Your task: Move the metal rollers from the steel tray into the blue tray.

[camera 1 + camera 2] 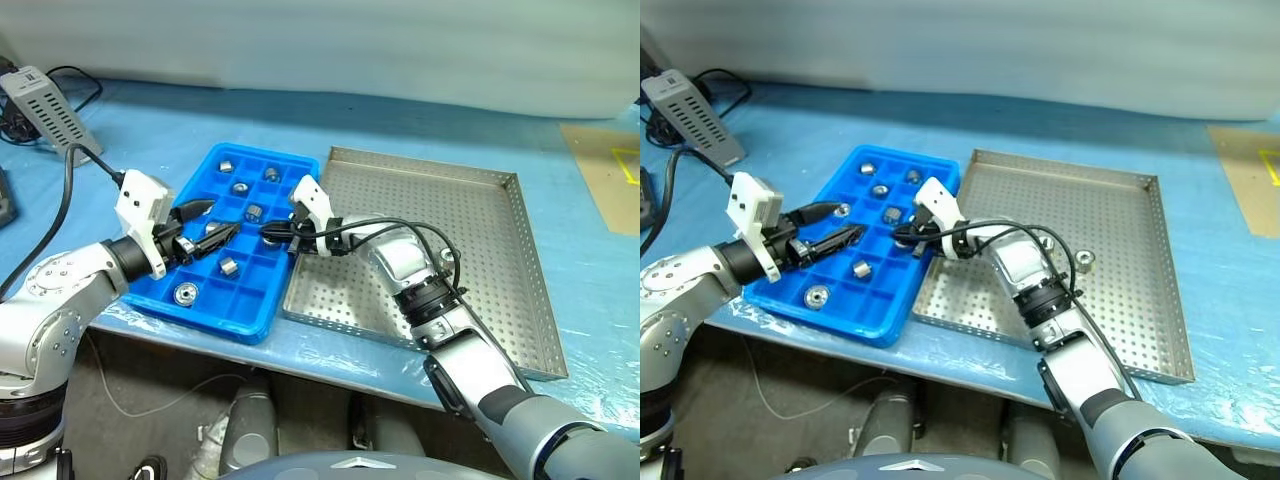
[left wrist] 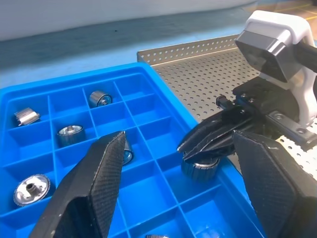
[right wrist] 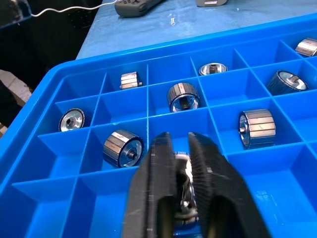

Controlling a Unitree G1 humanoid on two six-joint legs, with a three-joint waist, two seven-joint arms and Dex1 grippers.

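Left wrist view: right hand (image 2: pixel 198 148) sets roller (image 2: pixel 200 167) in blue tray (image 2: pixel 163 106).

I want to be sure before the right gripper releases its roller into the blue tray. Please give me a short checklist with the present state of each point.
1. Roller sits between the right gripper fingers, low in a compartment of the blue tray: ok.
2. That compartment holds no other roller: cannot tell, the fingers hide its floor.
3. Left gripper is open and holds nothing: ok.
4. Left gripper is apart from the right one: ok, though they are close over the same tray.
5. Steel tray fully emptied: not ok, one roller remains there.
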